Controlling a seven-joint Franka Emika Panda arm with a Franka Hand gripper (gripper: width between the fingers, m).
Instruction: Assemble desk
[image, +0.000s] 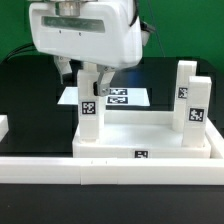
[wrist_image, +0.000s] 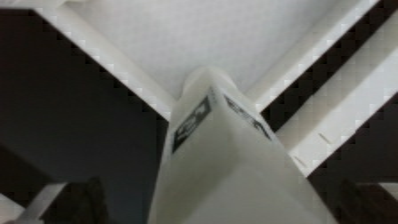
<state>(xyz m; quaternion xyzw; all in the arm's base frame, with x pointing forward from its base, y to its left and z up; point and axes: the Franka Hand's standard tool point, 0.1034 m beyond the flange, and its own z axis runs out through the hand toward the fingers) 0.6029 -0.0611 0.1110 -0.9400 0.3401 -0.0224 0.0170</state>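
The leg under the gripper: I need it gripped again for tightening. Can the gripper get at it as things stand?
Probably yes. The gripper hangs open right over that leg, which stands upright on the desk top with nothing crowding it.

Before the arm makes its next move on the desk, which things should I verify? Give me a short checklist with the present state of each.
1. Tool open: ok, the fingers stand apart around the near leg.
2. Near leg upright in its corner of the desk top: ok in the exterior view.
3. Near leg fully seated in the socket: cannot tell, the joint is too small to judge.
4. Tool free of the leg: cannot tell, contact is not visible.
5. Other legs standing at the exterior view's right: ok.
6. Desk top against the border wall: not flush, a dark gap shows between them.
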